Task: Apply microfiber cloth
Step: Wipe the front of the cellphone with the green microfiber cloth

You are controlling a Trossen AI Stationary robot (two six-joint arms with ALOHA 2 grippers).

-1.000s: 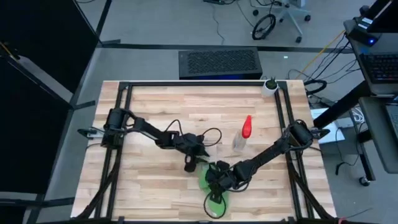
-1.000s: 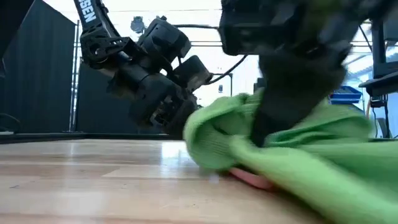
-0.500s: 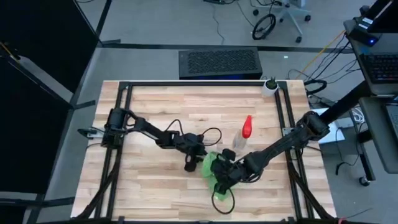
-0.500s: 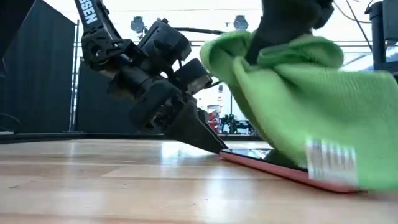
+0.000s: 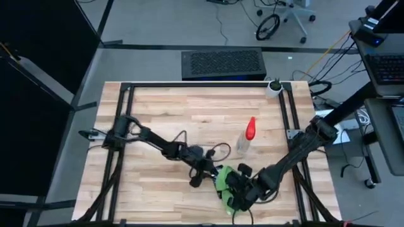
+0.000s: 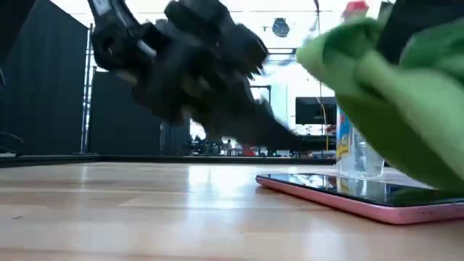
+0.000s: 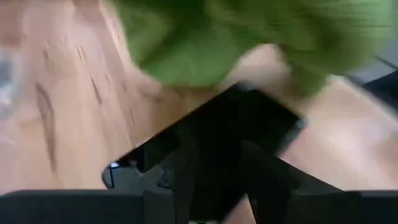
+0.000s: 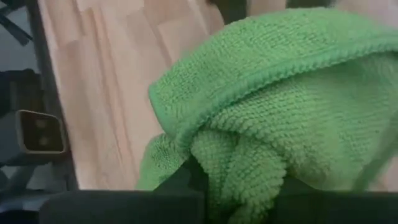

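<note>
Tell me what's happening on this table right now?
The right gripper holds the bunched green microfiber cloth above a phone in a pink case lying flat near the table's front edge. The left gripper is at the phone's other end. A clear spray bottle with a red nozzle stands behind them, untouched.

microfiber cloth (image 5: 226, 178) lifted off phone (image 6: 348, 194), right end effector (image 5: 235, 191) drawn nearer table front
</note>
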